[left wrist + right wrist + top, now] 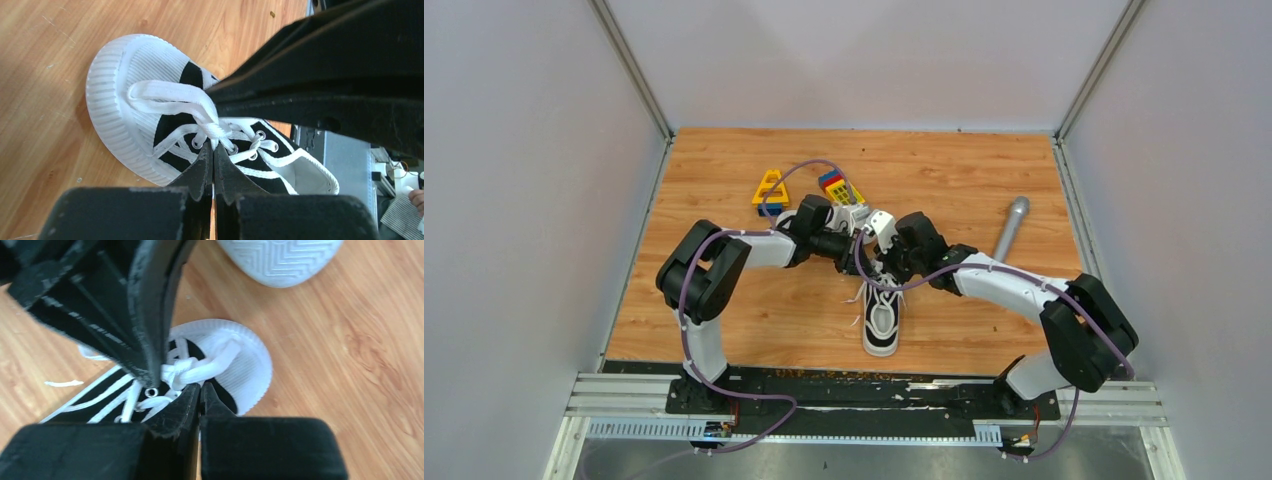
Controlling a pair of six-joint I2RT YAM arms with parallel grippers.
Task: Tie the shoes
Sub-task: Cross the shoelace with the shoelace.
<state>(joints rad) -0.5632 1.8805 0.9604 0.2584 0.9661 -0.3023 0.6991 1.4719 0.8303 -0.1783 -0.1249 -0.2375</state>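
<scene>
Arms: both elbows out, wrists meeting mid-table (724, 310).
Left gripper (213, 150): closed, pinching laces (170, 97) at the knot.
Right gripper (200, 390): closed, tips touching knot.
Shoe (882, 330): upright under both, heel toward bases.

At 6 o'clock: right gripper (200, 389), two black plastic fingers pressed flat together, tips against the knotted white flat lace (186, 371); pinched or merely touching, impossible to tell. At centre: small black canvas sneaker (225, 397) with white ribbed rubber toe cap (252, 367), toe toward 2 o'clock, on the light brown wooden tabletop (350, 390). From 10 o'clock: left gripper's black finger (135, 305), tip down beside the knot. At 9 o'clock: loose lace end (62, 383) flat on the wood. At 12 o'clock: white chevron-treaded sole of a second sneaker (280, 257).
</scene>
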